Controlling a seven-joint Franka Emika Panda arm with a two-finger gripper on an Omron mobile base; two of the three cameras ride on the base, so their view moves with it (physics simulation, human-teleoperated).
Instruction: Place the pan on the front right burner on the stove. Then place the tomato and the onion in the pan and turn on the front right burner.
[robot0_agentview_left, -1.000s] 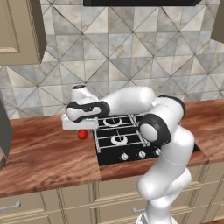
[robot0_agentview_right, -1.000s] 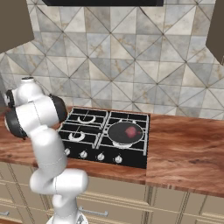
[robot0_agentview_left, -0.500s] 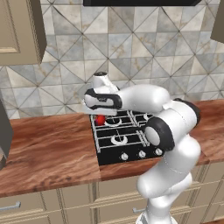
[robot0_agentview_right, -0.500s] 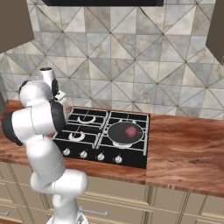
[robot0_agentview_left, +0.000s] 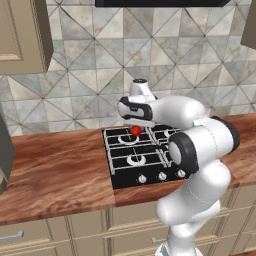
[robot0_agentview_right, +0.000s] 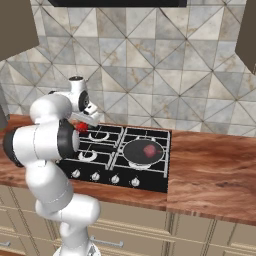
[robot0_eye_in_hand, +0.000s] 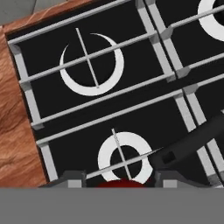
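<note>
- Here, in the left base view, the hand (robot0_agentview_left: 135, 125) hung above the rear left part of the stove (robot0_agentview_left: 145, 160), closed on the tomato (robot0_agentview_left: 135, 130), which showed red just below it.
- The stove sat in the wooden tabletop (robot0_agentview_left: 55, 175).
- In the right base view, the pan (robot0_agentview_right: 144, 151) rested on the front right burner (robot0_agentview_right: 161, 155) with the onion (robot0_agentview_right: 149, 150) inside it.
- The tomato (robot0_agentview_right: 81, 127) was held over the rear left grate, well apart from the pan.
- In the hand view, the top of the tomato (robot0_eye_in_hand: 118, 184) showed between the fingertips (robot0_eye_in_hand: 72, 179), above a white burner ring (robot0_eye_in_hand: 124, 157).
- The pan's black handle (robot0_eye_in_hand: 197, 140) crossed the lower right.
</note>
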